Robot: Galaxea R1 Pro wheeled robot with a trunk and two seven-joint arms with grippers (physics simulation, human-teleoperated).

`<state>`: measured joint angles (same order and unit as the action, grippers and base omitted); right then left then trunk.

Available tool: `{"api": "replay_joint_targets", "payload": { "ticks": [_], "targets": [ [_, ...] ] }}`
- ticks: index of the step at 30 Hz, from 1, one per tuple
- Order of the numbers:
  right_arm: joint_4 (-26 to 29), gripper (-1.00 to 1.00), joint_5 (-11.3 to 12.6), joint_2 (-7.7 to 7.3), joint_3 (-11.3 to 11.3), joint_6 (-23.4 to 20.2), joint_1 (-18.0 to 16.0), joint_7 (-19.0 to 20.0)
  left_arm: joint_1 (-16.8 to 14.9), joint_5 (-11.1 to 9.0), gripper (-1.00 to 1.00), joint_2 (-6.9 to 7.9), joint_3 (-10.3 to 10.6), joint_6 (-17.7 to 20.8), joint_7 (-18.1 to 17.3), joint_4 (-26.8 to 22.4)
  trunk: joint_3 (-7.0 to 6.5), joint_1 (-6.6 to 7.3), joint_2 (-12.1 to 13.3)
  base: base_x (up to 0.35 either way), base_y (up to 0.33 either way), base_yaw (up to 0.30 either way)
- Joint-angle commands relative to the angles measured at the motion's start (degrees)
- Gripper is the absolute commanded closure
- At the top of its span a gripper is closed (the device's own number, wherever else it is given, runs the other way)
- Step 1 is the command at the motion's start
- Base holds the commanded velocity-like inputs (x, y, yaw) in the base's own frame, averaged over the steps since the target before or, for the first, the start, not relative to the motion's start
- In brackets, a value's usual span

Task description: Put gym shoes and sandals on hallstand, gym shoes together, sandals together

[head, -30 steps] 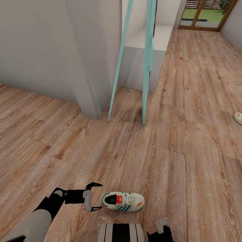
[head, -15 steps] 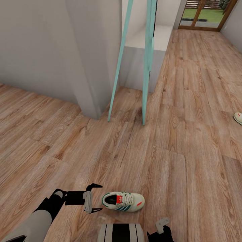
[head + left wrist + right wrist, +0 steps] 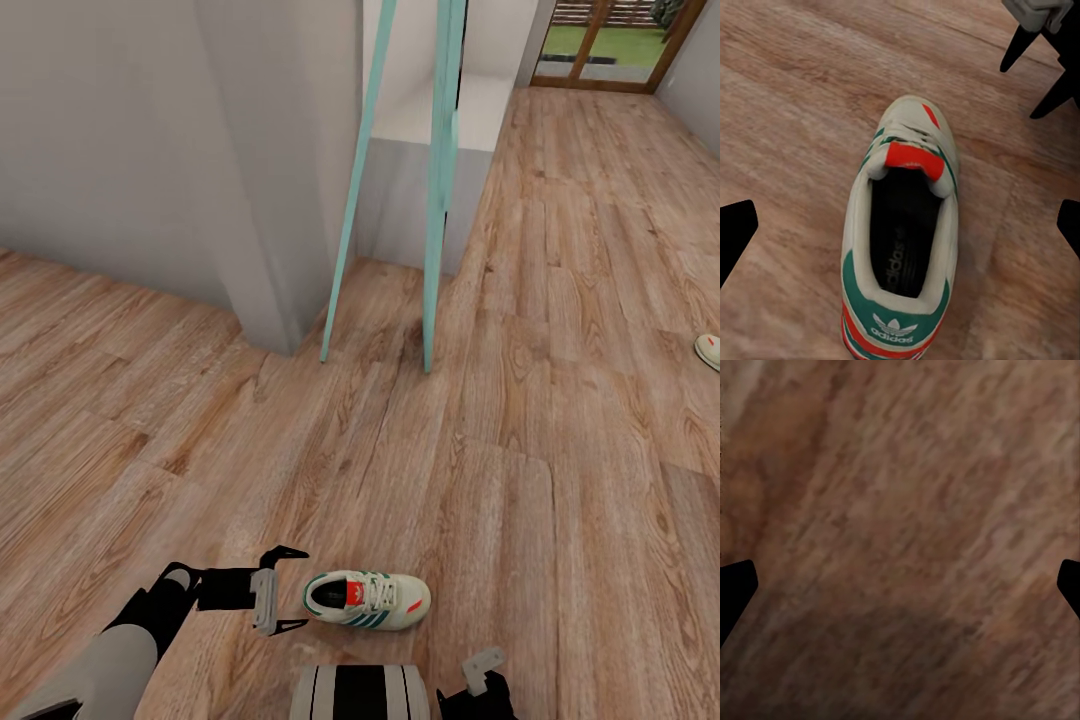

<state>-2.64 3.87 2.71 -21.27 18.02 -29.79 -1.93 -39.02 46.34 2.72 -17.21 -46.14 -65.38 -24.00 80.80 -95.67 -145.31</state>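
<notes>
The left gripper (image 3: 288,590) hangs with fingers apart just beside the heel of a gym shoe (image 3: 366,599) lying on the wood floor (image 3: 520,420). The right gripper (image 3: 900,585) is spread wide over bare planks. A second shoe (image 3: 709,351) lies well apart, by the picture's edge; a grey wall (image 3: 140,140) stands beyond.

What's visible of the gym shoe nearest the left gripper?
The gym shoe is a cream-white lace-up sneaker with green side stripes, red tongue label, red toe mark and a green-and-red heel. It sits upright on the corridor floor, heel toward the open left gripper, which hovers beside it without touching.
</notes>
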Motion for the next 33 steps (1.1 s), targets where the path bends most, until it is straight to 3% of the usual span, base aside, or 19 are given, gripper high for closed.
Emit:
{"api": "replay_joint_targets", "payload": {
  "ticks": [1,10,14,33],
  "targets": [
    [0.0,-1.0,0.0,0.0,0.0,0.0,0.0,0.0,0.0,0.03,-1.0,-0.16,0.0,0.0,0.02,0.0,0.0,0.0,0.0,0.0,0.0,0.0],
    [0.0,-1.0,0.0,0.01,0.0,0.0,0.0,0.0,0.0,0.16,-1.0,-0.99,-0.02,0.0,0.06,0.02,0.0,0.0,0.0,0.0,0.0,0.0],
    [0.0,-1.0,0.0,0.06,0.0,0.0,0.0,0.0,0.0,0.21,-1.0,-1.08,-0.02,0.0,0.07,0.03,0.66,-0.08,-0.04,0.0,0.0,0.0],
    [0.0,-1.0,0.0,0.11,0.0,0.0,0.0,0.0,0.0,0.22,-1.0,-1.27,-0.02,0.0,0.07,0.06,1.11,-0.13,-0.07,0.0,0.0,0.0]
  ]
}}
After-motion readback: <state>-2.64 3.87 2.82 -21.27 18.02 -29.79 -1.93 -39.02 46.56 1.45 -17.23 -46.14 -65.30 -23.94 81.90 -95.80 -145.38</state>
